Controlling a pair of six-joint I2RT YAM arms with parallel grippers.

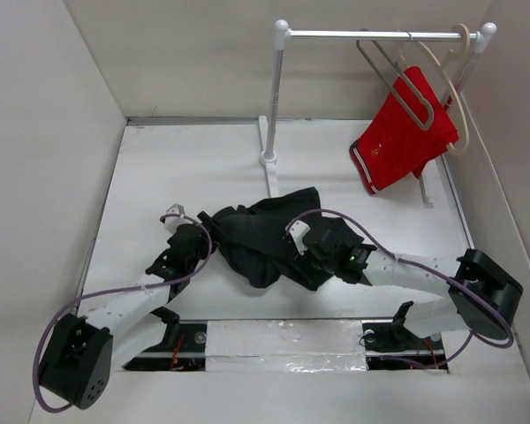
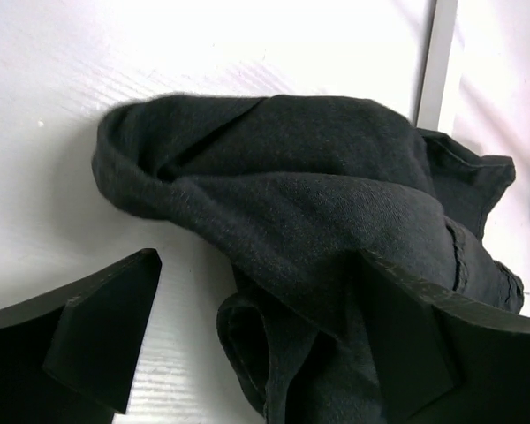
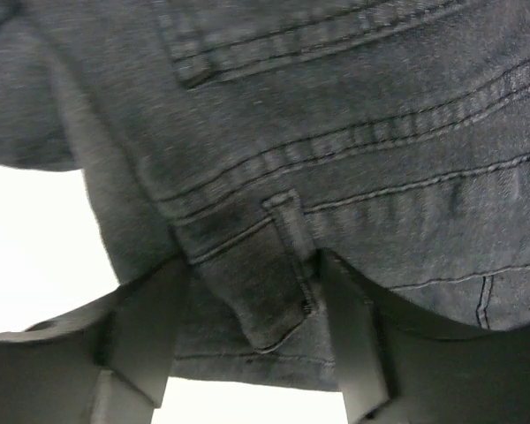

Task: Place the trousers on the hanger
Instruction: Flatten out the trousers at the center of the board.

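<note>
Right wrist view alone shows stitched waistband seams of the trousers (image 3: 380, 132) between the parted, unpinching fingers of the right gripper (image 3: 252, 274). Left wrist view shows the left gripper (image 2: 256, 265) wide open over a crumpled fold. Top view: trousers heaped mid-surface (image 1: 159, 177); the hanger (image 1: 406, 84) hangs from the rail (image 1: 380, 35) at the far right corner, beside red shorts (image 1: 402, 132). White walls surround the surface.

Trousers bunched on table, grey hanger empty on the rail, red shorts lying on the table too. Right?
Not quite. The shorts aren't on the table; they hang from the cream hanger on the rail, as the top view shows. The rest holds: trousers bunched on the table, grey hanger empty on the rail.
</note>
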